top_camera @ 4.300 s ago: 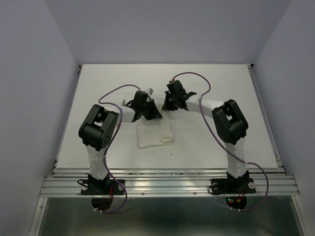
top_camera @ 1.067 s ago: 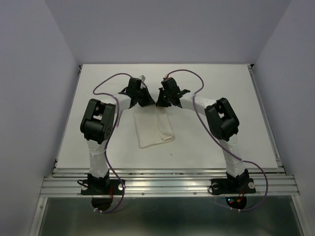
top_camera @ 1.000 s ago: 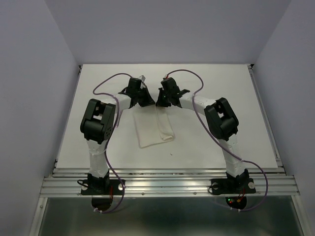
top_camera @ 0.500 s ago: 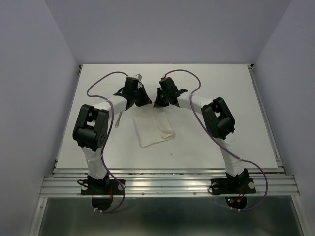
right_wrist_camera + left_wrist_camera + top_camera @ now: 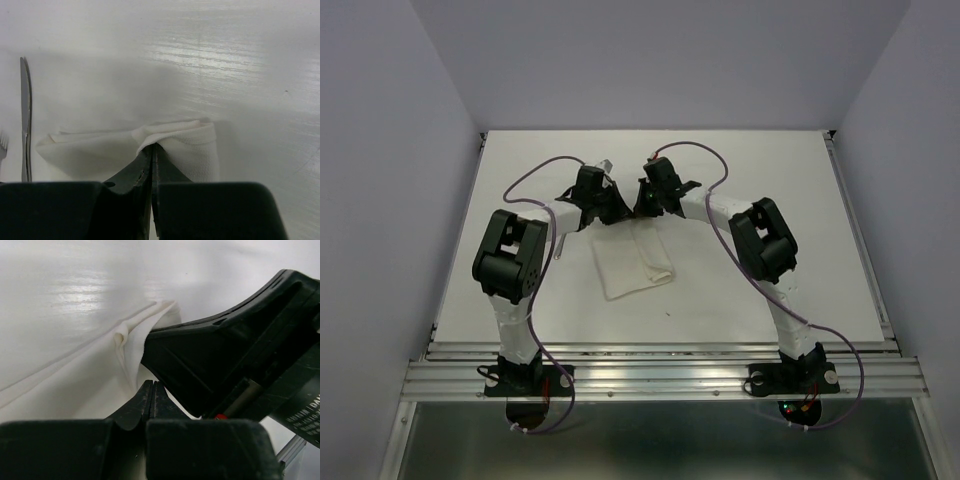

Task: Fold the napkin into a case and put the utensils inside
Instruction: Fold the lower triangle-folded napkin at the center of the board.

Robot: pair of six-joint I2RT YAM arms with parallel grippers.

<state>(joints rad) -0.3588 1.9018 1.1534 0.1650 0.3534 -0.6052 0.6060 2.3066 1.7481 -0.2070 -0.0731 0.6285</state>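
Observation:
The white napkin [image 5: 632, 265] lies spread out, its right side folded over, in the middle of the table. Both grippers meet at its far end. My left gripper [image 5: 611, 208] is shut, its tips [image 5: 152, 385] empty just above the cloth [image 5: 75, 385], where a pleat runs up from them. My right gripper [image 5: 642, 207] is shut on a raised fold of the napkin [image 5: 195, 145], which drapes over its tips [image 5: 152, 146]. The right gripper's black body [image 5: 230, 350] fills the left wrist view. The utensils lie left of the napkin: a knife [image 5: 25, 125], a fork's tines [image 5: 3, 145], and a silver glint [image 5: 558, 246].
The white tabletop [image 5: 770, 180] is bounded by a metal rail [image 5: 660, 375] at the near edge and pale walls on both sides. Purple cables [image 5: 535, 178] arch over both arms.
The left arm's elbow has barely moved and its gripper has shifted slightly left, toward the far edge. The right gripper has also shifted slightly left. Both stay shut at the napkin's far end.

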